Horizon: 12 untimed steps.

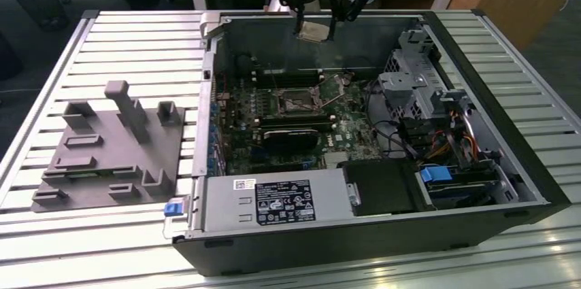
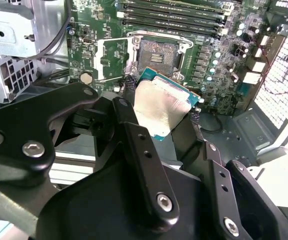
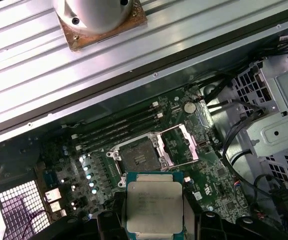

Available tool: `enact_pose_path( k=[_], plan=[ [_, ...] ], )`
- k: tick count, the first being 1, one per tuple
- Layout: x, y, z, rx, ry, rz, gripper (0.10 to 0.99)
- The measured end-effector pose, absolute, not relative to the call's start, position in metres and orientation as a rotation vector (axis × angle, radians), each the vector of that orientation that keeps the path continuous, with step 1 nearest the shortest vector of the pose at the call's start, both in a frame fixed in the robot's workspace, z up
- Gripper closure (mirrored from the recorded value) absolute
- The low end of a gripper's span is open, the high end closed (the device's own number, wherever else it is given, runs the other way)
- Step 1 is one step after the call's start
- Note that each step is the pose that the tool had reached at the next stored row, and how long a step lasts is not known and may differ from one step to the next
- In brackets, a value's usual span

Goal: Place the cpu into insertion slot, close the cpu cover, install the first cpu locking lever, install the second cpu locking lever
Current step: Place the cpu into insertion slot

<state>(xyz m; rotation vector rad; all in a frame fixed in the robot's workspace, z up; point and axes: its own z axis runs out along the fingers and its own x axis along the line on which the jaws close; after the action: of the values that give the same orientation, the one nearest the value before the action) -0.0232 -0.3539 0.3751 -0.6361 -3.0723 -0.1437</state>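
gripper [image 1: 316,28]: clamped on two opposite edges of the cpu [image 3: 154,207].
cpu: held in mid-air above the open case [image 1: 363,248] (clear of its walls).
insertion slot [image 3: 139,157]: bare; cpu cover [image 3: 181,147] swung open beside it.

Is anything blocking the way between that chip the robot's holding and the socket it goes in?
Nothing visible. The cpu hangs in the jaws above the open insertion slot; the cpu cover lies flipped open beside it.
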Motion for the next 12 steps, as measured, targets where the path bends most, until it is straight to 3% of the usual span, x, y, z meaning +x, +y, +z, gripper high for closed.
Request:
enact_pose_path(
  k=[12],
  plan=[
    [-0.0232,-0.3539,0.3747,-0.716,-3.057,-0.144,0.545]
  ],
)
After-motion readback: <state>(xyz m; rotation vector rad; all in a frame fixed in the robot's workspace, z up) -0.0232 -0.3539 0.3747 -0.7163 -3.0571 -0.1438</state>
